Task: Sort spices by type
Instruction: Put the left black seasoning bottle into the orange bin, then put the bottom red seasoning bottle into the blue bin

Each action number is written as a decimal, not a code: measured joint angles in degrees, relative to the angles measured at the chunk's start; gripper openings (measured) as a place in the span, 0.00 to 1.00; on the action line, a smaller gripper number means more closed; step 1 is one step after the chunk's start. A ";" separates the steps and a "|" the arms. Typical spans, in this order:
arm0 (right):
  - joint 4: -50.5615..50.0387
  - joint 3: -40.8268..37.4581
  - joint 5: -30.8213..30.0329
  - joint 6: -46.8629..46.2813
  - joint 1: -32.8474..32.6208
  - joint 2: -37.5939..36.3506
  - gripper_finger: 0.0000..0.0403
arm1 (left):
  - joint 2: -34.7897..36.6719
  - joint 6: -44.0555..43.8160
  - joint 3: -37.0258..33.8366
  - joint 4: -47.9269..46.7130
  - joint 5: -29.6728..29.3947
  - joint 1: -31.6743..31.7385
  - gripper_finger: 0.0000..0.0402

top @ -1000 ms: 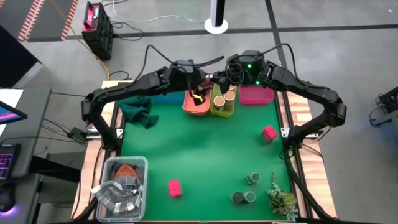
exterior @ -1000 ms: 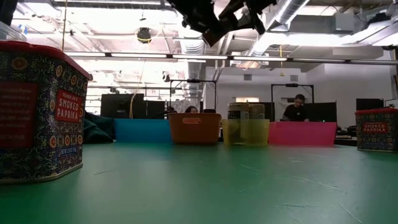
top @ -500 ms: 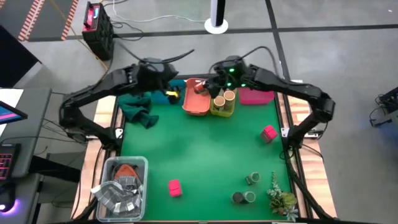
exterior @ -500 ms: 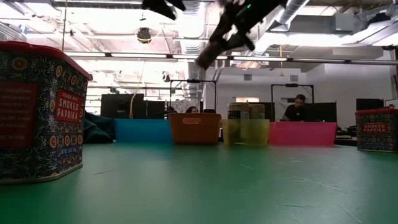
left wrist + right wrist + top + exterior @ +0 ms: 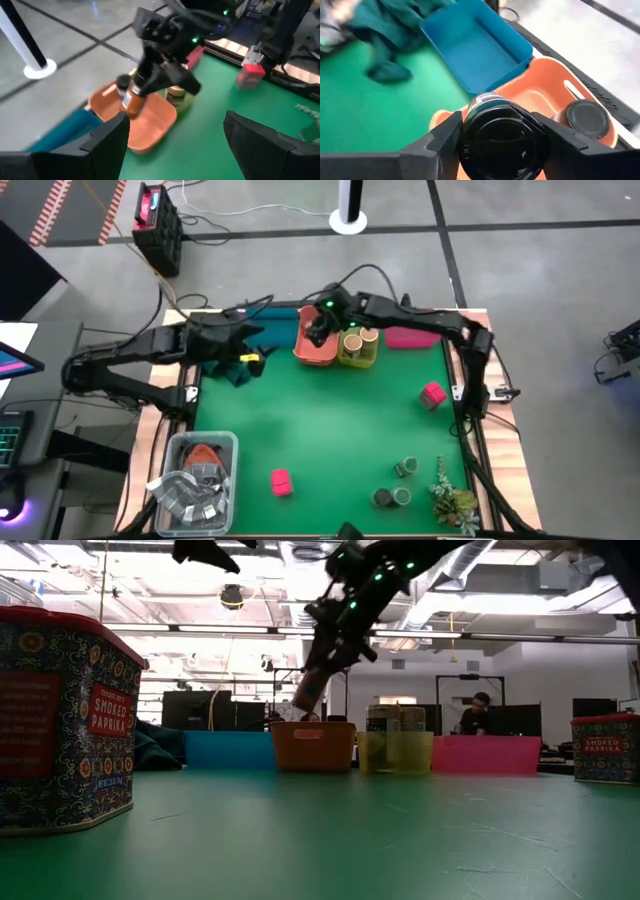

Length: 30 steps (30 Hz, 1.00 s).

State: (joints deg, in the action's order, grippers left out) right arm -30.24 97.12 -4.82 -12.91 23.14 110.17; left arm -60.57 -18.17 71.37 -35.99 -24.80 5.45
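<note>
jar (image 5: 496, 145) above tray (image 5: 547, 102), cylinders (image 5: 361, 337) beside

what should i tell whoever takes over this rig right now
Right gripper is shut on a dark-lidded jar, held over the orange tray; one dark-lidded jar already lies in it.
Left gripper is open and empty, near the green cloth.
Done: two tan-topped cylinders stand in the yellow tray.
Left: two pink boxes and two green-topped jars lie loose on the mat. Blue tray is empty.
</note>
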 joint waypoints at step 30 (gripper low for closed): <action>-16.56 9.73 -2.51 5.70 0.65 10.59 0.88 | 1.18 -7.07 -2.03 -0.91 -0.98 -5.54 0.77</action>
State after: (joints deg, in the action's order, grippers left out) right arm -46.80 106.85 -7.33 -7.21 23.79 120.76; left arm -59.39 -25.24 69.33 -36.90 -25.78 -0.09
